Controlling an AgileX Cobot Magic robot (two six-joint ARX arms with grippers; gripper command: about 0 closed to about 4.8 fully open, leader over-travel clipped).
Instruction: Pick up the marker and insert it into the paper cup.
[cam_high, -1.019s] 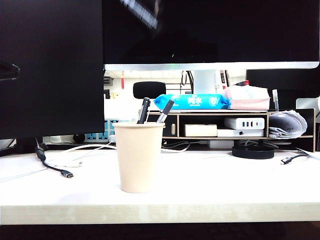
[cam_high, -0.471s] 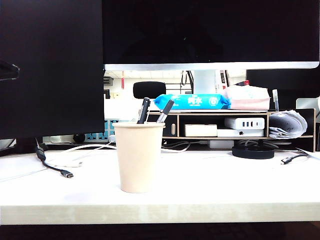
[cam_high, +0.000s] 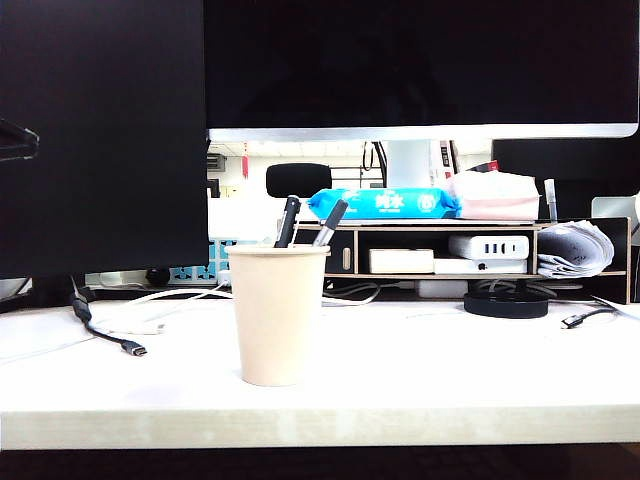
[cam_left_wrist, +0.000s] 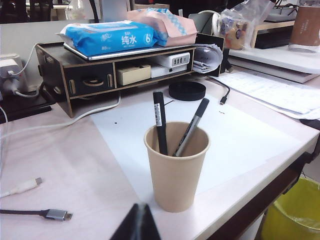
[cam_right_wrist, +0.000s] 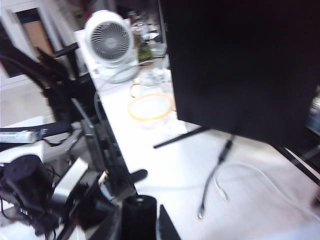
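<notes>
— Right gripper (cam_right_wrist: 140, 226) first: what do its jaws hold?
— A thick black cylinder, seemingly the marker (cam_right_wrist: 138, 211), stands end-on between them. One finger (cam_right_wrist: 167, 227) lies just beside the barrel. The picture is blurred, so I cannot tell whether they clamp it or stand slack around it.
— Where is that from the paper cup (cam_high: 277, 315)?
— I cannot say. The right wrist view shows no cup, only a dark monitor (cam_right_wrist: 240, 65) and a white fan (cam_right_wrist: 107, 40), and the exterior view shows no right gripper.
— And the left gripper (cam_left_wrist: 138, 223)?
— Its fingers meet in one dark wedge, closed on nothing, well away from the cup and not touching it.
— What about the cup itself?
— Upright on the table (cam_high: 450, 370). Two thinner pens lean inside it: a black one with a white label (cam_left_wrist: 159, 120) and a grey-barrelled one (cam_left_wrist: 192, 127).
— What is around the cup?
— Behind it is a dark shelf (cam_left_wrist: 90, 80) with a blue wipes pack (cam_left_wrist: 107, 37) on top. A grey-tipped cable (cam_left_wrist: 47, 214) lies well off to one side.
</notes>
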